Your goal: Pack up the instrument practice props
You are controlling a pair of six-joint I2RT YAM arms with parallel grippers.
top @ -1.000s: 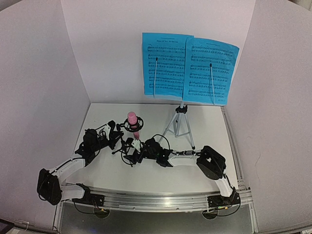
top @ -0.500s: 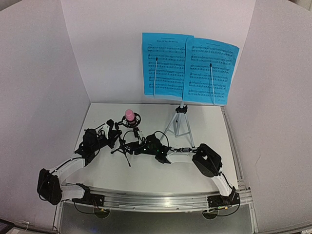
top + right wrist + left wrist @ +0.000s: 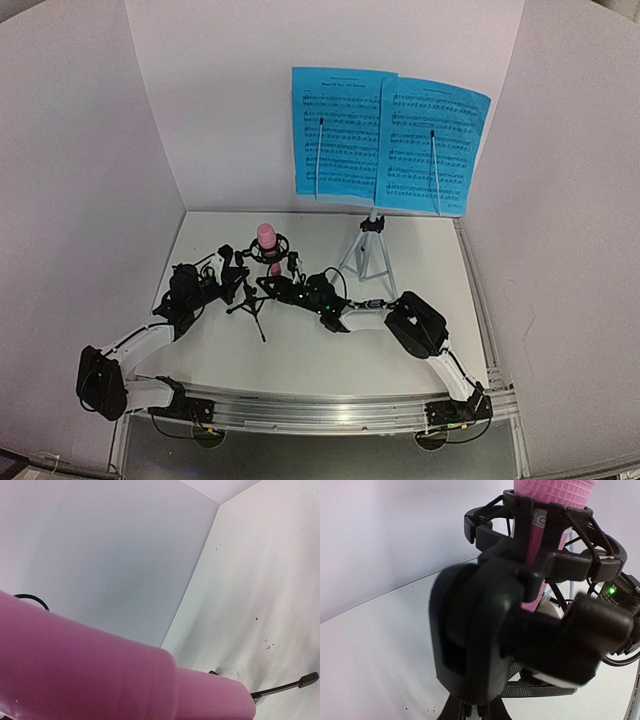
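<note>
**A:** Top external, left side. The left gripper [image 3: 234,274] is being seen closed, touching the side of the small black tripod mic stand [image 3: 250,302]. Whether the stem is being pinched cannot be told.

**B:** Left wrist. The view is being filled by the stand's ring mount [image 3: 555,562], blurred and very close. The pink stick microphone [image 3: 547,505] is being carried upright inside it.

**A:** Centre. The stand is being seen upright on the white table [image 3: 330,355], legs spread. The right gripper [image 3: 280,284] is being seen just beside the microphone's lower end, under the ring.

**B:** Right wrist. The picture is being crossed by the pink shaft, close and out of focus. No fingers are being shown, so open or clamped cannot be told. One black stand leg is being seen on the table beyond.

**A:** Right. The music stand on silver tripod [image 3: 372,255] is being seen standing at the back of the table, well apart from both grippers. Two blue sheet-music pages [image 3: 385,140] are being displayed side by side on it.
</note>
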